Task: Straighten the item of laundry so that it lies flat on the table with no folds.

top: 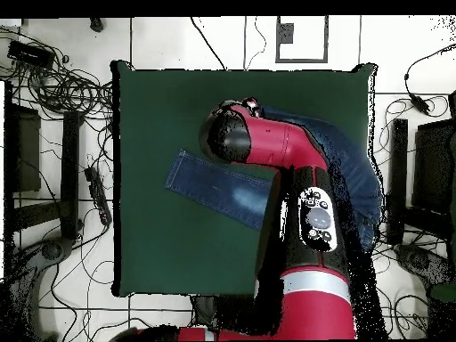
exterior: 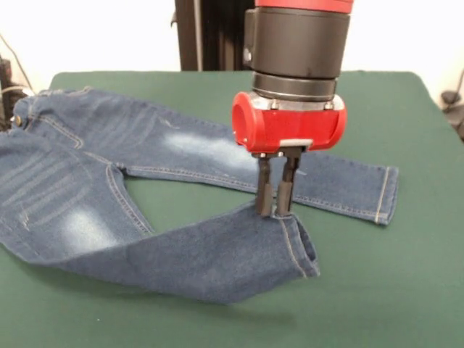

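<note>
On the green table (exterior: 406, 290) the jeans (exterior: 109, 181) lay spread with the waistband at the left edge of the front view and both legs running right. The far leg was flat and straight, its cuff near the right side. The near leg was lifted at its cuff end — the gripper (exterior: 274, 210) had its two fingers (exterior: 264, 192) pressed nearly together, pinching the denim just by the hem, which hung open below. In the overhead view the arm (top: 285, 151) covered most of the jeans — only one leg showed clearly, flat.
</note>
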Controlling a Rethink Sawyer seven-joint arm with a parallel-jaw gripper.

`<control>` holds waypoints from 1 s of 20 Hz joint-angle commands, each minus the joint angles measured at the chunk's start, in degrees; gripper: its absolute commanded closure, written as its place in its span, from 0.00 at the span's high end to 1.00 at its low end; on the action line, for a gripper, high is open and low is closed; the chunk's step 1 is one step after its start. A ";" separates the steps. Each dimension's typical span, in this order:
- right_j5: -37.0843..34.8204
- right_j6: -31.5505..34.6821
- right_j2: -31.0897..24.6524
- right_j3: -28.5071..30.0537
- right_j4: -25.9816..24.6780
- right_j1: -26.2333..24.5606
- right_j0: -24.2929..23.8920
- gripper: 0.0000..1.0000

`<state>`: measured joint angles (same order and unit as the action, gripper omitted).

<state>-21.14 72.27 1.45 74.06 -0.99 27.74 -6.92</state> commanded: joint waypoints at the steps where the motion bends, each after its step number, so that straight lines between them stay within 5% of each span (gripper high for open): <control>1: -6.88 11.28 -0.25 -1.66 1.17 -3.38 2.27 1.00; 9: -2.46 8.59 -0.94 -1.97 -0.96 -3.04 1.99 1.00; 20: -6.60 7.69 -0.60 -4.97 -0.75 -4.42 1.88 1.00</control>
<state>-21.15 72.27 3.63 68.82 -1.57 27.42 -6.31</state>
